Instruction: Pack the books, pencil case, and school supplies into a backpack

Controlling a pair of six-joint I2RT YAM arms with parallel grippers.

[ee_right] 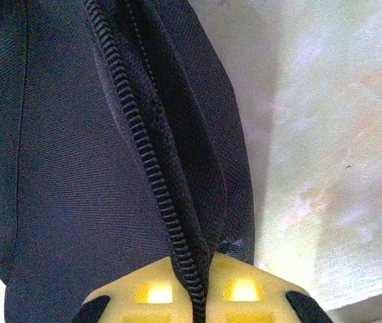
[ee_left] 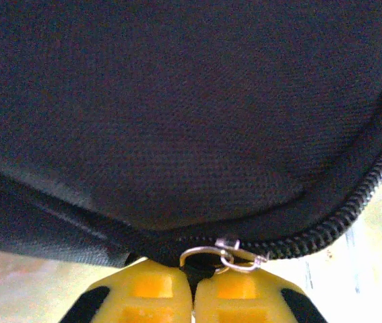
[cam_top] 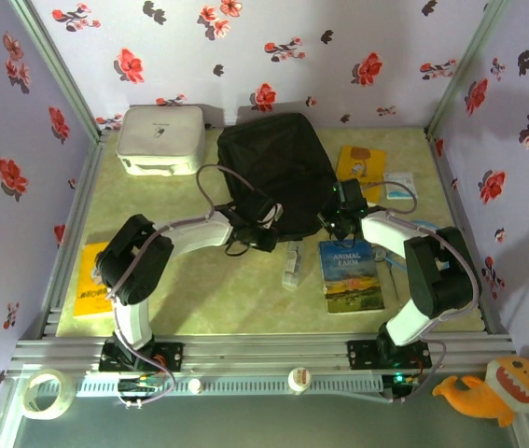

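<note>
The backpack lies flat at the middle back of the table, and both arms reach in to its near edge. The left arm rises from its base, folds at a raised elbow over the left side of the table, and stretches its forearm rightward and low, so that the left gripper meets the backpack's near left corner. In the left wrist view its yellow fingers are pressed together, clenched on the zipper pull, whose metal ring sits just above the tips against the zipper's curve. The right arm bends at its elbow near the table's right edge and angles its forearm back and leftward to the backpack's near right side. The right gripper is closed too, its fingers pinching the backpack's zipper seam, which runs straight down between them. The blue book lies flat just left of the right arm, and the yellow book rests at the back right, beside the backpack.
</note>
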